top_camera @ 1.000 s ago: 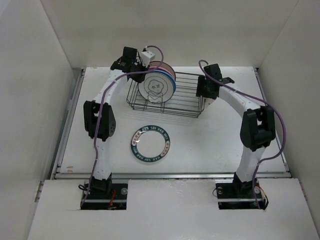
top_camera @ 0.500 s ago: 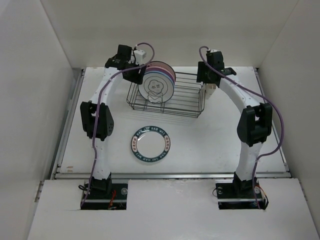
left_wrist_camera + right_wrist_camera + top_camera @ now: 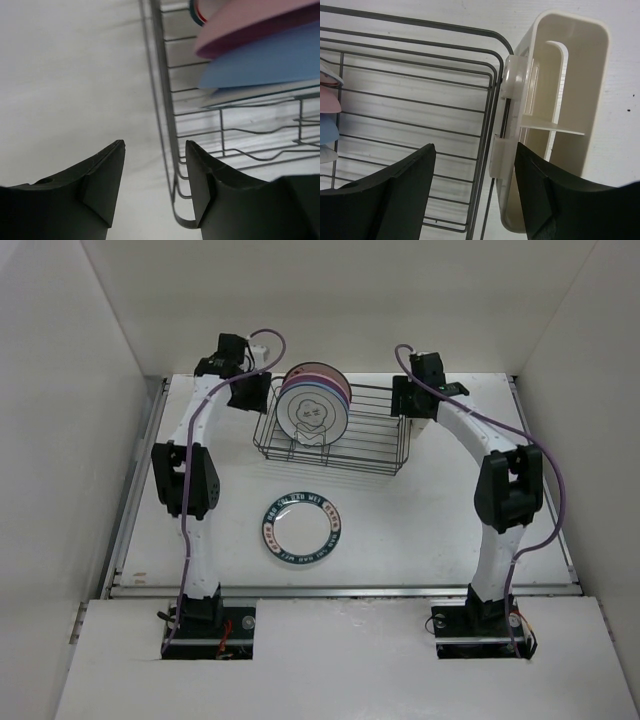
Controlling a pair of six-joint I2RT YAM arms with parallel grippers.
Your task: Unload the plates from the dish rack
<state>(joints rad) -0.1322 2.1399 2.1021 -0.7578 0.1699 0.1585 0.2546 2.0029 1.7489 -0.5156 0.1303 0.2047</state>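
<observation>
The black wire dish rack (image 3: 360,435) stands at the back of the table. Several plates stand upright in its left part, with the white flower-outline plate (image 3: 312,414) in front. The pink plate (image 3: 250,22) and the blue plate (image 3: 270,60) show in the left wrist view. The white plate with the teal lettered rim (image 3: 302,529) lies flat on the table in front of the rack. My left gripper (image 3: 155,170) is open and empty at the rack's left end wire (image 3: 161,90). My right gripper (image 3: 475,165) is open over the rack's right end wall (image 3: 492,100), beside the cream cup (image 3: 565,95).
White walls enclose the table on the left, back and right. The table's raised metal edge (image 3: 340,590) runs along the front. The right arm's elbow (image 3: 510,490) hangs over the right side of the table.
My left gripper has moved left, from the plates' top edge to outside the rack's left end. My right gripper has shifted slightly back over the rack's right end. The plates have not moved.
</observation>
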